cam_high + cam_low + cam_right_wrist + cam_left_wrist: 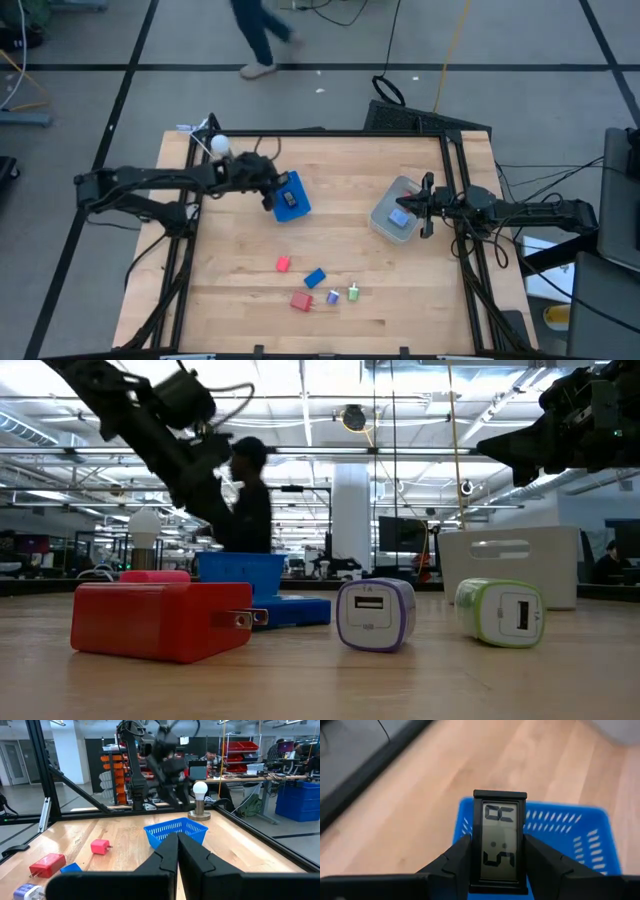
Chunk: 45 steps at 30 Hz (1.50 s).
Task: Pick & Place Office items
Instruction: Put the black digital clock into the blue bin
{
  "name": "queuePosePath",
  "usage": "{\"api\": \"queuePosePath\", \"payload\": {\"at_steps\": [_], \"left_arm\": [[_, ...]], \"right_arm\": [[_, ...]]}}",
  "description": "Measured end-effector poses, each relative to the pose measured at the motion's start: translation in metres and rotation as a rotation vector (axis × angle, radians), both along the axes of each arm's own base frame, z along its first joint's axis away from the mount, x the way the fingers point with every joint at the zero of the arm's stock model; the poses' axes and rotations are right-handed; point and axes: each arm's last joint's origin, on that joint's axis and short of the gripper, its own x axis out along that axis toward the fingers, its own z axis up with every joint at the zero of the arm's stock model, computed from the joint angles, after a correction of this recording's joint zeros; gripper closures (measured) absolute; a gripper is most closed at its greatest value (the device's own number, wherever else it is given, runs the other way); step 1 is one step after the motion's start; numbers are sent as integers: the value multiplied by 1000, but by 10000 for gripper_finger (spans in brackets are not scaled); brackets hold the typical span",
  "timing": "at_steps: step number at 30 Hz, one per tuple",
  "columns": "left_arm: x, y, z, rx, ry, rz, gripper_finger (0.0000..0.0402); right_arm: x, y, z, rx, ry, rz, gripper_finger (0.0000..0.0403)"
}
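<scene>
Five small items lie on the near tabletop: a red charger, a small red block, a blue block, a purple adapter and a green adapter. My left gripper has its fingers pinching a black digital clock by its long sides, directly over the blue basket, a little left of centre. I judge a straight drop is what's needed. My right gripper waits over the grey bin at far right, fingers pressed together, empty.
</scene>
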Motion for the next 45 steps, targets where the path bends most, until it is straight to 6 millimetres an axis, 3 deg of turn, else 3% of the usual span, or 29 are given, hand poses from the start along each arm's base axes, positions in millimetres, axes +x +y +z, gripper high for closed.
{"api": "queuePosePath", "payload": {"at_steps": [6,22,34,45], "left_arm": [[11,-3,-23,-39,91,-92,257],[29,-2,-60,-44,174,-167,257],[34,0,-62,-56,188,-162,256],[35,0,-59,-53,186,-163,154]], "right_arm": [[0,0,0,0,0,0,399],[0,0,0,0,2,0,399],[0,0,-1,0,12,0,399],[0,0,-2,1,19,0,399]]}}
